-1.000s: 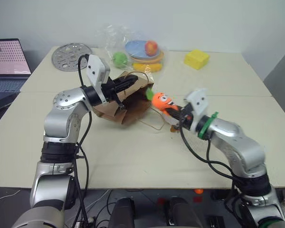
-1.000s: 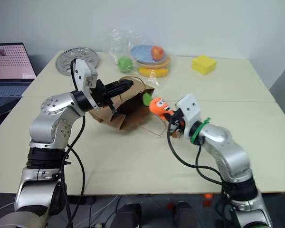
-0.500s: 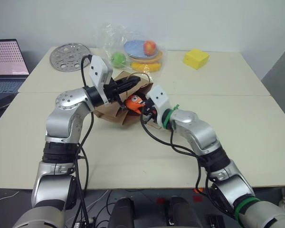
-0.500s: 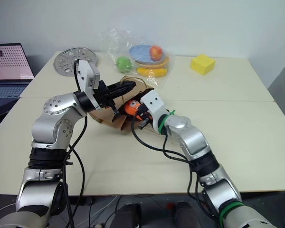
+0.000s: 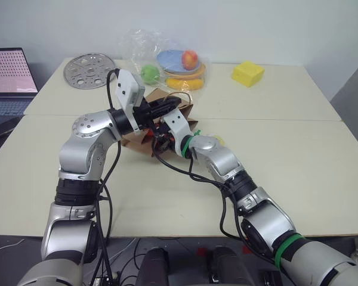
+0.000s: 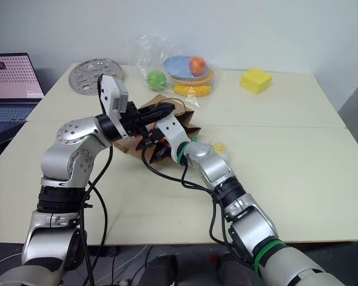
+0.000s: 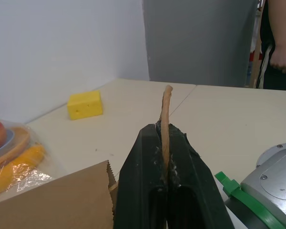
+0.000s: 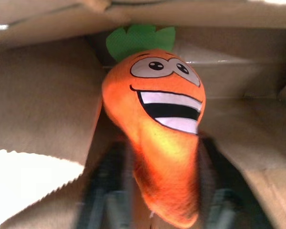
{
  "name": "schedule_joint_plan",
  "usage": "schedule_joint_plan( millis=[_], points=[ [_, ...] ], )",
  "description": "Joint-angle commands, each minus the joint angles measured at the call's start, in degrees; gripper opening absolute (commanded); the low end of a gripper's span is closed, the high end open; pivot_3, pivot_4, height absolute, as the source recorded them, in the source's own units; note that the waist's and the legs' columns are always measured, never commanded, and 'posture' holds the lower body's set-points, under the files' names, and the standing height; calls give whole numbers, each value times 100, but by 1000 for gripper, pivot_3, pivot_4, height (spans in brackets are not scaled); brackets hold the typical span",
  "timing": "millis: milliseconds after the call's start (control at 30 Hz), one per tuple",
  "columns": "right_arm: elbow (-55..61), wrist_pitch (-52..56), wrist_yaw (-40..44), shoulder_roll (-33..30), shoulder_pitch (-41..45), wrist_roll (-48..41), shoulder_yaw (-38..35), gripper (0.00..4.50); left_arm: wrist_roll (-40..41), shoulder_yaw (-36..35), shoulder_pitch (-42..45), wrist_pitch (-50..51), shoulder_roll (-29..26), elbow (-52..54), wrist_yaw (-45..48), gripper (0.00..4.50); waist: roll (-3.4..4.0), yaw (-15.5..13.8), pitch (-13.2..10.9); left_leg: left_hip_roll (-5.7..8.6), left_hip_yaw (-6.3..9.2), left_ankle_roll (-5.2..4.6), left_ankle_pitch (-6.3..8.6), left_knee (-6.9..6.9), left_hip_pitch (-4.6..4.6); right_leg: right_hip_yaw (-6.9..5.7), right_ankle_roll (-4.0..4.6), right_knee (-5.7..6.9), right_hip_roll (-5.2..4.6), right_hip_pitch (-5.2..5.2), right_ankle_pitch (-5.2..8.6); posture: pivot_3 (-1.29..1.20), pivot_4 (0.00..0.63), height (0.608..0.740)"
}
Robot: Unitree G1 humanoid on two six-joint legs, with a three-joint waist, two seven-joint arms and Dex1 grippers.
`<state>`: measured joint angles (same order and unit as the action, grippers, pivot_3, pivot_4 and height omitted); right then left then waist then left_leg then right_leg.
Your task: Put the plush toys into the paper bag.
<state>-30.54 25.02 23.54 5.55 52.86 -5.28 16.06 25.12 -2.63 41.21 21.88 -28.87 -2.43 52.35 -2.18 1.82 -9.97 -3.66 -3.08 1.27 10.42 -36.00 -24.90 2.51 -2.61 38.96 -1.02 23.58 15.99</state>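
The brown paper bag (image 5: pixel 137 142) lies on its side on the table, its mouth toward my right arm. My left gripper (image 7: pixel 164 129) is shut on the bag's string handle (image 7: pixel 167 102) and holds the mouth up. My right gripper (image 5: pixel 161 141) reaches into that mouth. In the right wrist view the orange carrot plush (image 8: pixel 155 119) is inside the bag, leaves inward. Its narrow end lies between the parted fingers (image 8: pixel 107 191) of the right gripper (image 8: pixel 162 148), which stands open. The white and yellow egg plush (image 6: pixel 218 147) lies on the table just behind my right forearm.
A clear plastic bag of fruit (image 5: pixel 173 65) and a yellow block (image 5: pixel 247 73) sit at the table's far side. A perforated metal disc (image 5: pixel 89 62) lies at the far left, with a laptop (image 5: pixel 9 77) beyond it. A person (image 7: pixel 276 43) stands past the table.
My right gripper has carried the carrot leftward from the open table into the bag's mouth, and its fingers have parted. The left gripper has held still on the handle.
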Motion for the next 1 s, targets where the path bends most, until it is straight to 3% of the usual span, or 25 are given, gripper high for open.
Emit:
schedule_joint_plan(
  millis=[33,167,200,400,567,933,1000],
  points=[
    [619,-195,36,-53,-121,20,-133,2907,67,-23,72,-36,-20,177,59,0,0,-2,0,0,1,0,0,0,0,-1,0,0,0,0,0,0,150,740],
    [1406,2,105,-280,-603,47,-55,4362,54,-11,110,-62,-6,122,78,0,0,3,0,-1,2,0,0,2,0,-2,0,0,0,1,0,0,150,740],
    [1651,57,92,-341,-745,50,-45,4473,59,-16,112,-58,-6,130,81,0,0,-3,0,-1,2,0,0,2,1,-2,0,0,0,1,0,0,150,740],
    [4141,626,-89,-970,-2094,-110,-354,4473,52,-28,69,-75,-31,133,100,0,0,-12,0,1,3,3,2,3,-4,-1,0,-2,-1,1,0,0,150,740],
    [4982,1212,-462,-1515,-2830,130,-676,4473,60,-59,23,-68,-76,154,109,0,0,-3,0,-3,1,3,1,0,5,0,0,-1,1,-3,1,0,150,740],
    [4107,1127,-959,-1653,-3266,501,-717,4473,23,-79,-60,-82,-81,204,-11,0,0,2,0,-1,-8,2,0,-2,5,9,1,-4,1,-2,2,0,150,740],
    [3991,1024,-912,-1662,-3227,440,-810,4106,24,-118,-44,-87,-106,190,-39,0,0,0,0,0,-8,2,1,-2,4,10,1,-6,1,-2,2,0,150,740]
  ],
)
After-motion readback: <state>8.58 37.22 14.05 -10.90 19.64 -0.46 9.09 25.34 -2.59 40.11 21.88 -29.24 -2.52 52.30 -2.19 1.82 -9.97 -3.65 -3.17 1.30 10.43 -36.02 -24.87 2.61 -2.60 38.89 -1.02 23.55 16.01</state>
